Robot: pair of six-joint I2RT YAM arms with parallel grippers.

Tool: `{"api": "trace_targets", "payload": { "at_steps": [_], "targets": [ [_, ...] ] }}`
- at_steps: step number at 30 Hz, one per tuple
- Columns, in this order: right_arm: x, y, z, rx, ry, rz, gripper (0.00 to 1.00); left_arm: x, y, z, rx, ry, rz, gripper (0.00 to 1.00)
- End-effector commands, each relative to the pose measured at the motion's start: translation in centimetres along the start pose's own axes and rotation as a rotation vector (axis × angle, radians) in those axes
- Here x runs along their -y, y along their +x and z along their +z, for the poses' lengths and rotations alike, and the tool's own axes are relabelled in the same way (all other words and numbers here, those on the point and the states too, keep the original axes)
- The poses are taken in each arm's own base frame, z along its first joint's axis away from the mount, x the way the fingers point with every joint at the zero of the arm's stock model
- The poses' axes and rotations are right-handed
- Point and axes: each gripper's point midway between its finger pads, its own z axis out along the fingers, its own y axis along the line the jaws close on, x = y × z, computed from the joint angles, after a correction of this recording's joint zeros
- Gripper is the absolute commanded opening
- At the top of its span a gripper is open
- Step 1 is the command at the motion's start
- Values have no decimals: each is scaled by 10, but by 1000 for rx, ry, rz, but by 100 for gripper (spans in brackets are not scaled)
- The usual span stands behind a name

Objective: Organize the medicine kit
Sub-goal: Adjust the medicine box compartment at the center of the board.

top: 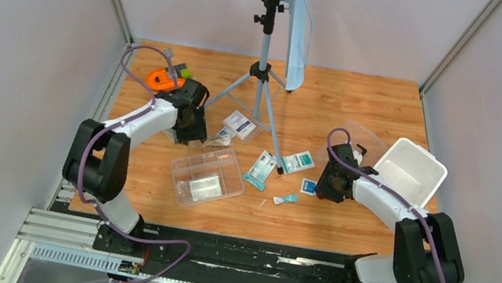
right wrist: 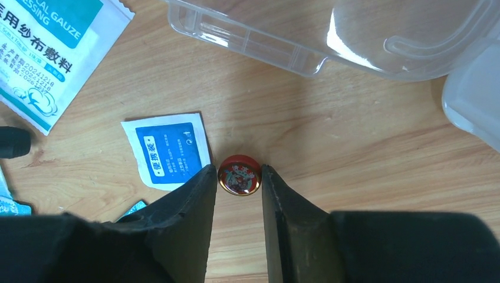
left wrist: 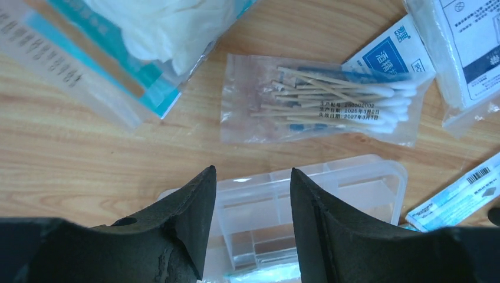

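My left gripper (left wrist: 252, 172) is spread wide, nothing in it, over the far edge of the tray (left wrist: 365, 188). The swab bag (left wrist: 318, 97) lies just beyond on the table (left wrist: 71, 147), with the glove packet (left wrist: 135, 35) off to one side. My right gripper (right wrist: 237, 168) is low, with the red tin (right wrist: 239, 175) between the tips and a finger close at each side; can't tell if it's clamped. The wipe packet (right wrist: 168, 150) is just beside it, and the gauze packet (right wrist: 47, 53) is farther off. The lid (right wrist: 365, 29) lies beyond, next to the tub (top: 408, 174), which stands open at table right. More packets are scattered between the arms. The orange tool (top: 164, 79) is behind my left arm.
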Motion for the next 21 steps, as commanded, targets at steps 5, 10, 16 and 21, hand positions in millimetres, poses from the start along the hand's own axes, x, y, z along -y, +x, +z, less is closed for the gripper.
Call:
{"api": "trace_targets", "payload": {
  "at_steps": [5,10,16,21],
  "targets": [
    [-11,-6,-9,22,-66,16,34,30,-13,30,1,97,25,50],
    [-15,-8,-14,27,-89,9,34,39,1,41,-49,143,34,44],
    [-16,-11,-21,38,-101,8,33,47,22,36,-77,164,81,42],
    [-20,-14,-27,48,-122,11,32,49,42,32,-109,177,119,42]
  ]
}}
